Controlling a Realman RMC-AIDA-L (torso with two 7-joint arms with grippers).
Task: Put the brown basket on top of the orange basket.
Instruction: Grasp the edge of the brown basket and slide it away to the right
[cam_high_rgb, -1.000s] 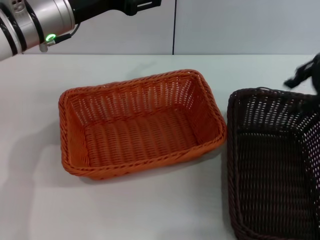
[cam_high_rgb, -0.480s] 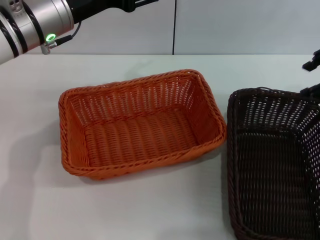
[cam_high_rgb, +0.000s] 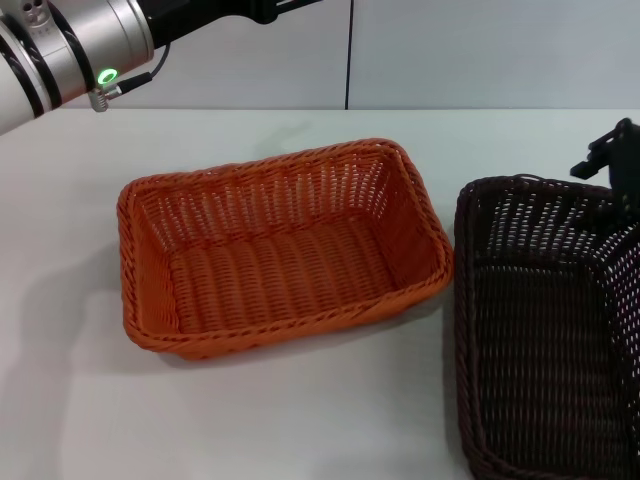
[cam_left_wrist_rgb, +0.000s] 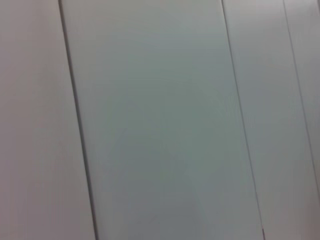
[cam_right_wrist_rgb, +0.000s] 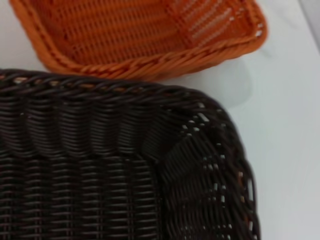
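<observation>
The orange basket (cam_high_rgb: 280, 250) stands empty on the white table, left of centre in the head view. The brown basket (cam_high_rgb: 540, 340) stands right beside it on the right, a narrow gap between them, cut off by the picture's edge. My right gripper (cam_high_rgb: 612, 165) is a dark shape at the right edge, over the brown basket's far right rim. The right wrist view looks down from close range into the brown basket (cam_right_wrist_rgb: 100, 165), with the orange basket (cam_right_wrist_rgb: 150, 30) beyond it. My left arm (cam_high_rgb: 70, 45) is raised at the top left, its gripper out of view.
The white table (cam_high_rgb: 300, 420) runs back to a pale panelled wall (cam_high_rgb: 450, 50). The left wrist view shows only that wall (cam_left_wrist_rgb: 160, 120). Nothing else lies on the table in view.
My right gripper has shifted at the right edge and now shows more fully over the brown basket's far rim. Both baskets and the left arm stay where they were.
</observation>
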